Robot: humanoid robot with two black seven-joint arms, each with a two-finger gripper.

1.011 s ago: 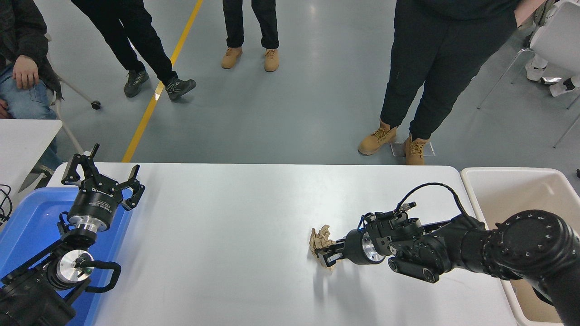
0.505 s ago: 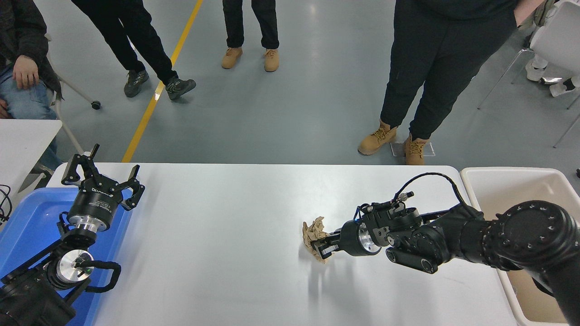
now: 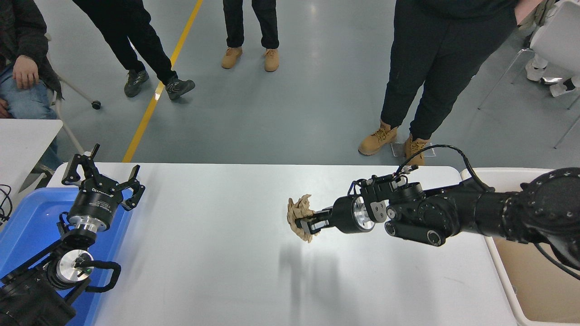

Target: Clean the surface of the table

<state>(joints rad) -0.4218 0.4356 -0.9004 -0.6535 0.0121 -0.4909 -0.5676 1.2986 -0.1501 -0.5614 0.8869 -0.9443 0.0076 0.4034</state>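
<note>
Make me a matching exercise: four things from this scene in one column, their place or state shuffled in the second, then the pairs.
Things
1. crumpled brown paper wad
2. black left gripper
3. blue plastic bin
4. beige plastic bin

Places or states
A. at the white table surface's right end
B. open, parked above the blue bin's edge
C. pinched in the black right gripper, lifted off the tabletop
D. at the table's left end

Pairs: 1-C, 2-B, 3-D, 4-A
</note>
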